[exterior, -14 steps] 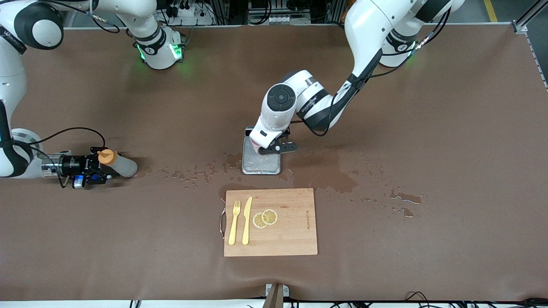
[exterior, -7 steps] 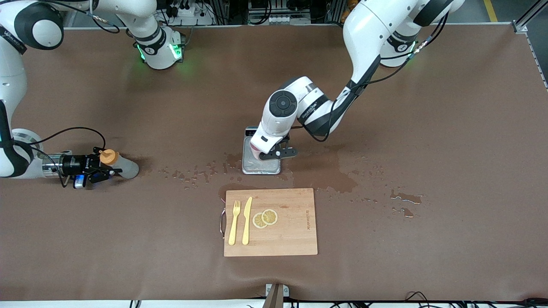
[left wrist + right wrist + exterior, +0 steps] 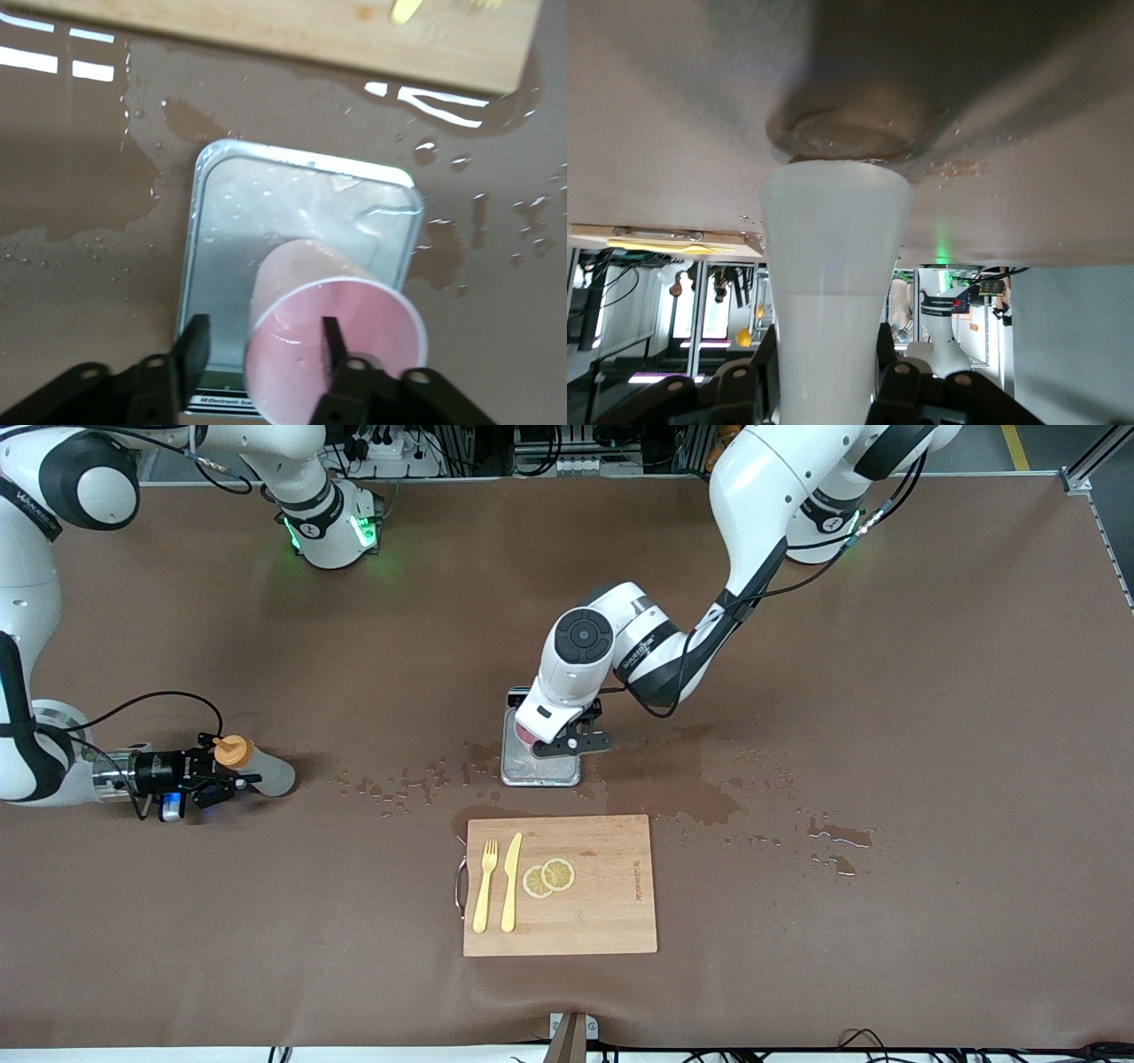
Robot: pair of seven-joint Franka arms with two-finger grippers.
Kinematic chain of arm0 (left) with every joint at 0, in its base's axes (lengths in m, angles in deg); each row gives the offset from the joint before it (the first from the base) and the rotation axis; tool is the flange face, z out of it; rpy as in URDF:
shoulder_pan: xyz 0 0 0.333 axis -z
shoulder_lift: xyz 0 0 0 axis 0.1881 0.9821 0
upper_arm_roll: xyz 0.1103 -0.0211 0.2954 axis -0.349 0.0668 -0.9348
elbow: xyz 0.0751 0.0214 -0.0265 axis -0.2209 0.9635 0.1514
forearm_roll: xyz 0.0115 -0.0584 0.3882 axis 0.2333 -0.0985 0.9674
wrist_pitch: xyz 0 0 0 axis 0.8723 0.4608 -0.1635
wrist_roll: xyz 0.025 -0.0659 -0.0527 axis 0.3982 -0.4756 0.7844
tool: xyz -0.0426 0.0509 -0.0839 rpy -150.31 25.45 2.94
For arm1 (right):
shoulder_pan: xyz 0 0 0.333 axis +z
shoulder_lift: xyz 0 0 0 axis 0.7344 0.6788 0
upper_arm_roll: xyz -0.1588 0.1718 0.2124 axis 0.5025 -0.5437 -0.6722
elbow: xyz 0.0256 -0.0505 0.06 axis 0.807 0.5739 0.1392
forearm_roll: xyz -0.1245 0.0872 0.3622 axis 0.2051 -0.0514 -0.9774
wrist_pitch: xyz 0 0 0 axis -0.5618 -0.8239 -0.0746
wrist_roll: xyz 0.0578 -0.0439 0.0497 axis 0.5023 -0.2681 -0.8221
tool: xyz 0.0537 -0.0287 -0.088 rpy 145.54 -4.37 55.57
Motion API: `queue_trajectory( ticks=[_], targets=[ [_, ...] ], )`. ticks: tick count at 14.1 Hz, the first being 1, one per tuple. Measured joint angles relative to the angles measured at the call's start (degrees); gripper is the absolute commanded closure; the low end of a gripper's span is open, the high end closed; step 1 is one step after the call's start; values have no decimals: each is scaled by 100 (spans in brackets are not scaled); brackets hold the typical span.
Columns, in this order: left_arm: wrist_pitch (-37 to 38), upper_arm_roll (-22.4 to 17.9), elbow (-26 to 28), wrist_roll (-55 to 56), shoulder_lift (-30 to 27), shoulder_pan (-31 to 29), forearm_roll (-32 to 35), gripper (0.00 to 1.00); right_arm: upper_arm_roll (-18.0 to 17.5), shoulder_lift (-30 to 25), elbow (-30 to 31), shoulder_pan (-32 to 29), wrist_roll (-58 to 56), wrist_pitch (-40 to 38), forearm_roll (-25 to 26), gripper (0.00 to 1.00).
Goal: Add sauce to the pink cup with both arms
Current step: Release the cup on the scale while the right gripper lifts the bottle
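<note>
The steel scale [image 3: 540,760] sat on the wet brown worktop [image 3: 886,691], just farther from the front camera than the wooden cutting board [image 3: 560,886]. The pink cup [image 3: 332,350] stood on the scale, at the end farthest from the board. The left gripper [image 3: 263,343] hung over that end with its jaws spread; one finger [image 3: 331,340] reached inside the cup's rim and the other stood outside the wall, so nothing was pinched. The sauce bottle [image 3: 252,769] was upright, well away from the scale, toward the right arm's end of the worktop, its orange cap pointing up. The right gripper [image 3: 208,779] was at the bottle, its jaws pinching the bottle's body just below the cap. A yellow fork [image 3: 484,886], a yellow knife [image 3: 510,882] and two lemon slices [image 3: 548,877] lay on the board.
</note>
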Motion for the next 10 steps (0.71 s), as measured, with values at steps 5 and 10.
queue_trajectory(
  ticks=[5,10],
  targets=[
    [325,-51,-92,-96,-657,-344,21,0,-21,-214,-559,507,1113,-40,295,55],
    [1366,-87,-85,-536,-1346,-1184,201,0,-41,-443,-929,985,2242,-164,866,55]
  ],
)
